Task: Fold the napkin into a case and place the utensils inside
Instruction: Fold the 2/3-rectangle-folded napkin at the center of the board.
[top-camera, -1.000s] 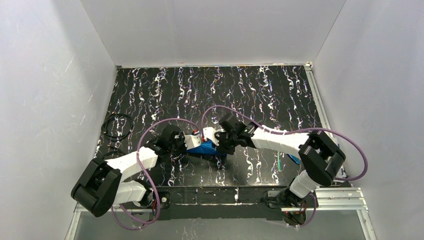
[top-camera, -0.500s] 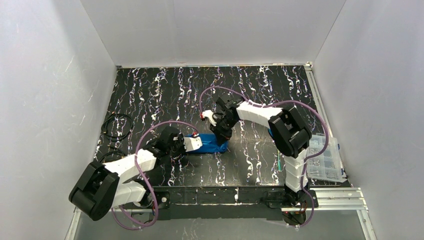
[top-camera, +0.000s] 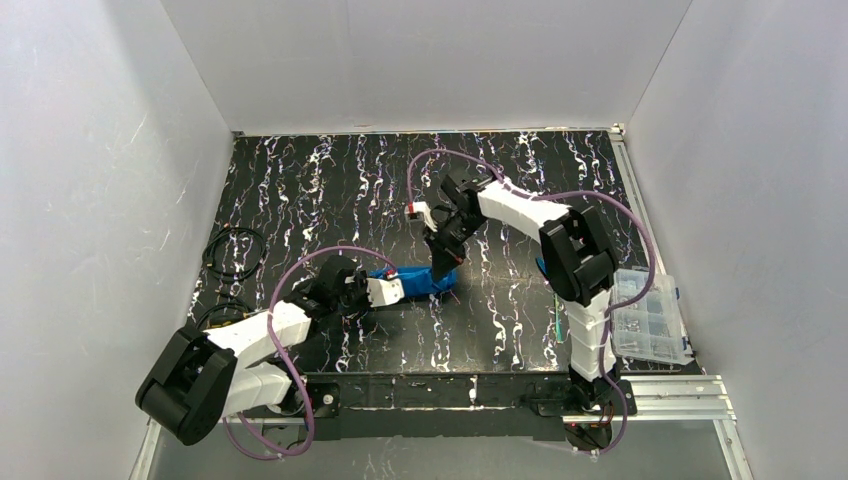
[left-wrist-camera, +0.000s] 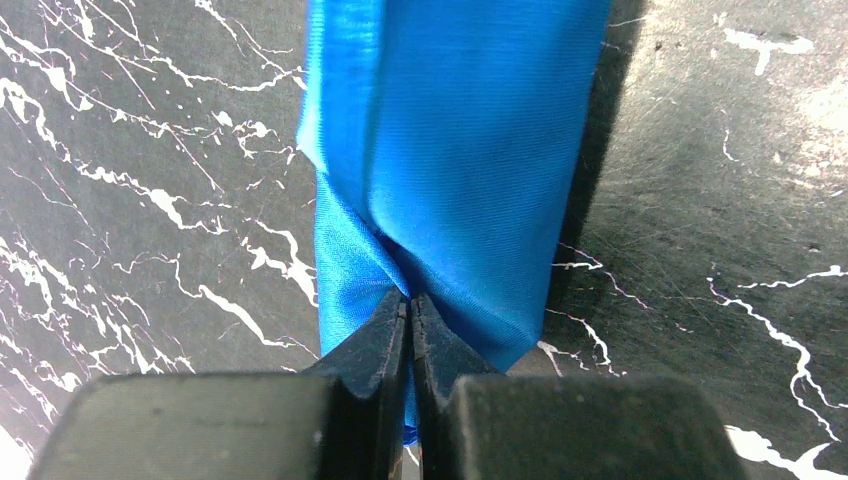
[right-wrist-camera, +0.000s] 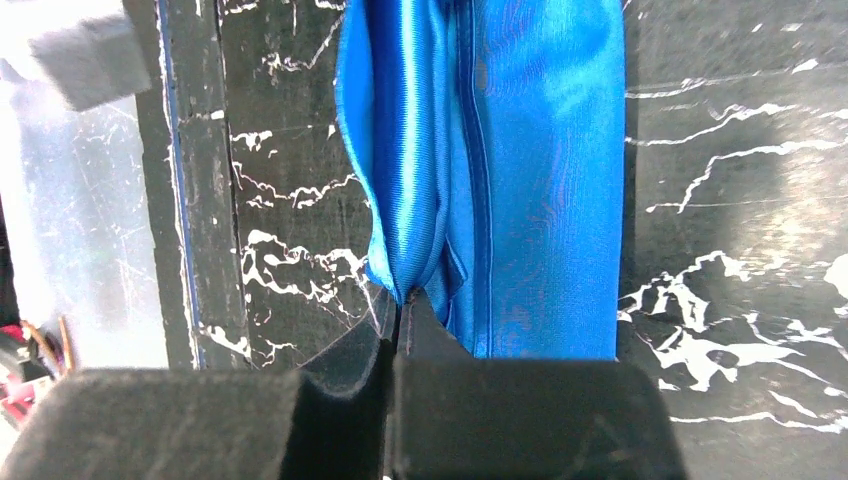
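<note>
Far half of table (top-camera: 330, 175): open room | left edge: coiled black cable (top-camera: 232, 255) | right near corner: clear parts box (top-camera: 650, 318) | centre: napkin (top-camera: 420, 284) stretched across

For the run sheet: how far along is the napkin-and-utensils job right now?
Done: the napkin is folded into a narrow layered strip. In hand: the left gripper and right gripper each pinch one end of it, jaws shut. Left: finish the folding; the utensils lie loose beside the right arm, not yet tucked in.
</note>
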